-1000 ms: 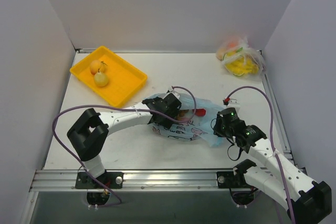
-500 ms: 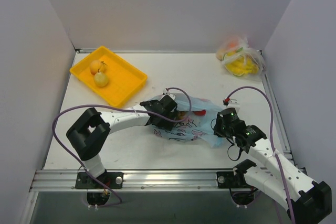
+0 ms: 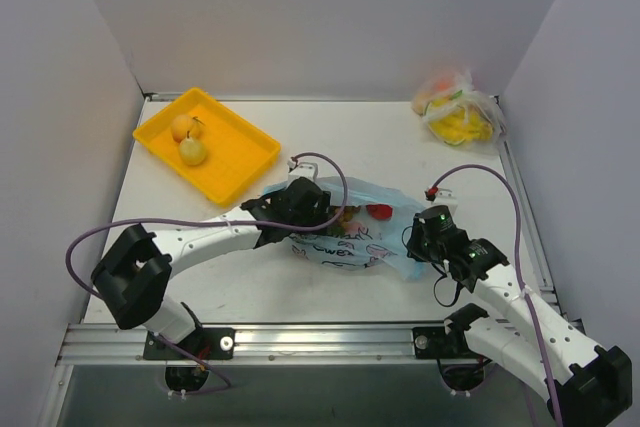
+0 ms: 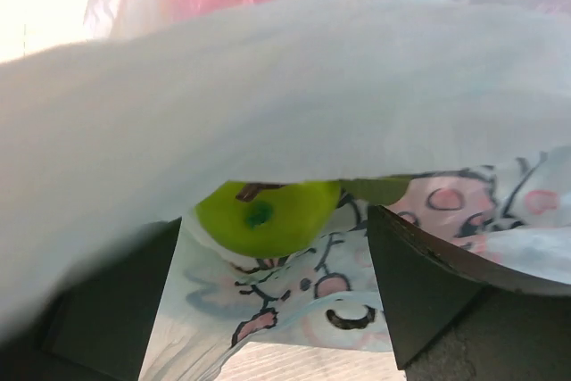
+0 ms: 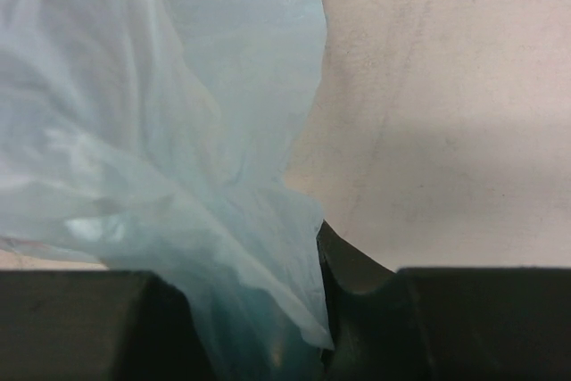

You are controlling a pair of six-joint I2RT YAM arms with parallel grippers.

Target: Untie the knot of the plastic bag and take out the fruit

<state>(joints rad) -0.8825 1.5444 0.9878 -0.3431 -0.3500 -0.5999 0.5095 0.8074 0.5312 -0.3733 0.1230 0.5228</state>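
Observation:
The light blue plastic bag [image 3: 365, 237] with cartoon print lies mid-table, its mouth facing left. My left gripper [image 3: 312, 209] is open at that mouth. In the left wrist view its fingers [image 4: 428, 292] stand wide apart under a fold of the bag's film [image 4: 294, 86]. A green apple [image 4: 264, 213] lies just ahead between them, untouched, on the printed panel. A red fruit [image 3: 378, 212] shows through the bag. My right gripper [image 3: 416, 244] is shut on the bag's right edge, with blue film [image 5: 205, 220] bunched between its fingers. No knot shows.
A yellow tray [image 3: 245, 162] at the back left holds two yellowish fruits [image 3: 188, 139]. A clear bag with yellow-orange contents [image 3: 458, 107] sits at the back right corner. White walls close in the table on three sides.
My left arm has drawn back to the left, and its gripper has turned and risen slightly at the bag's left mouth. The right gripper has held still on the bag.

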